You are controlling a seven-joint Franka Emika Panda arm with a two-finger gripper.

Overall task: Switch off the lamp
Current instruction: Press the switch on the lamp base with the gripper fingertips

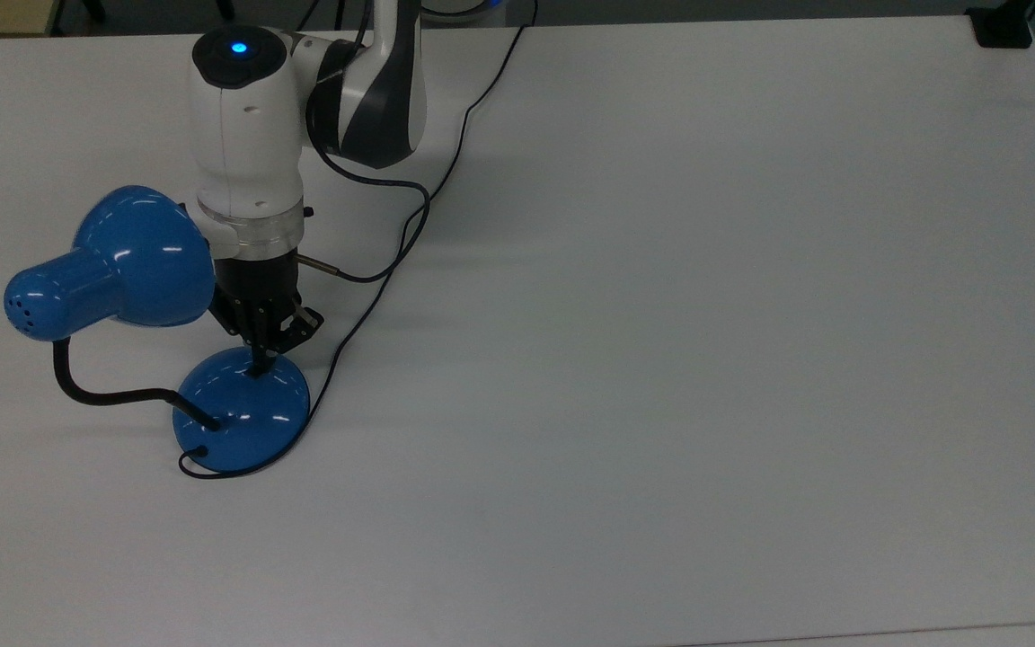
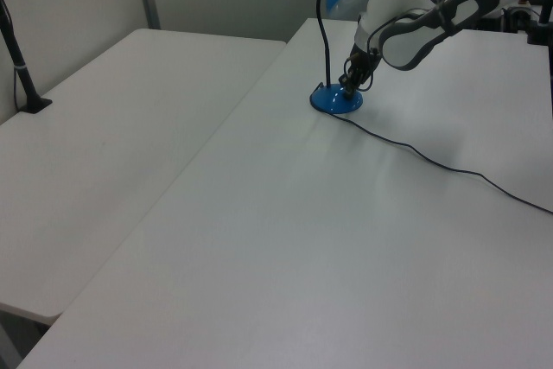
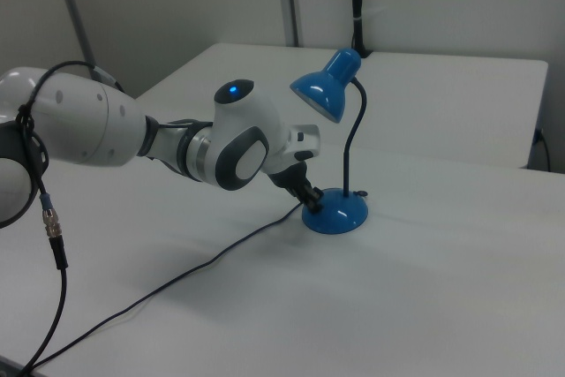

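Because its switch sits on the domed base, the lamp (image 1: 239,413) (unlit, near the tabletop's (image 1: 661,359) left edge in the top view) has the gripper (image 1: 259,367) pressing there, fingers closed together, holding nothing.

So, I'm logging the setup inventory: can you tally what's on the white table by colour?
Blue: 1, the desk lamp, the fingers on its base.
Black: 2, the lamp's thin cord and a clamp block at the table's corner.
Total: 3
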